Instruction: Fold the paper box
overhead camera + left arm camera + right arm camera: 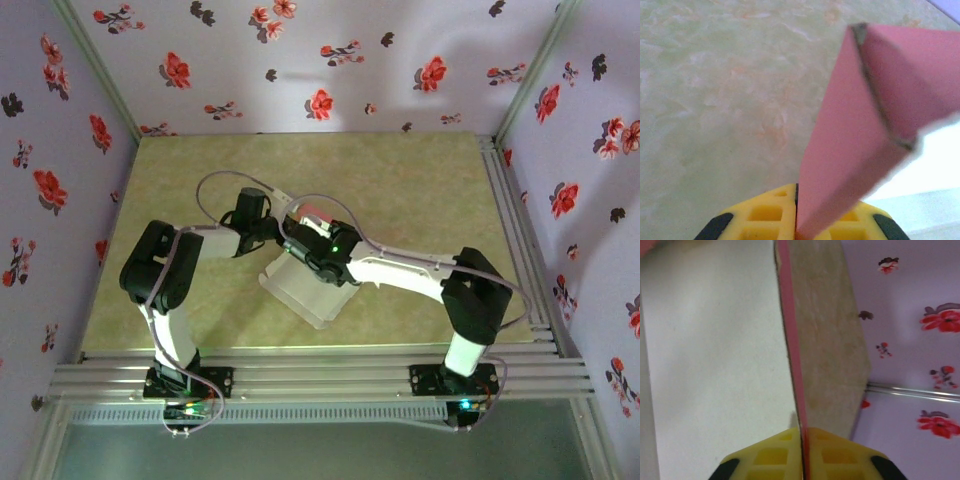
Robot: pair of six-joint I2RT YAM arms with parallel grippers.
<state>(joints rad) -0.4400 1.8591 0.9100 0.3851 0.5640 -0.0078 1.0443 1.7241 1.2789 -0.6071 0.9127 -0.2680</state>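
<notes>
Near the middle of the tabletop (420, 190), a little toward its near edge, we found both arms meeting at the box (300, 292).

On the left, our left gripper (796, 217) was clenched on a pink panel of the box. The card rose out of the slit between the yellow fingers (765, 215) and ran straight away from the wrist. It ended at a crease where a second pink panel turned off to the right, with the pale face showing below it.

From above, the pale body of the box spread from the two wrists toward the near edge, and a sliver of pink showed on its far side. We could not tell whether it rested on the tabletop or hung just clear of it.

On the right, our right gripper (802, 452) was likewise clamped on the card. We saw that panel edge-on as a thin pink line running out from the fingertips, its white face to the left.

We judged that the fold would turn on this layout. Each panel lay in line with the fingers holding it, and both grips sat close together on the far side of the box. Neither arm was nearer, since both already had hold. One wrist would therefore have to swing its panel about the crease while the other held steady.
</notes>
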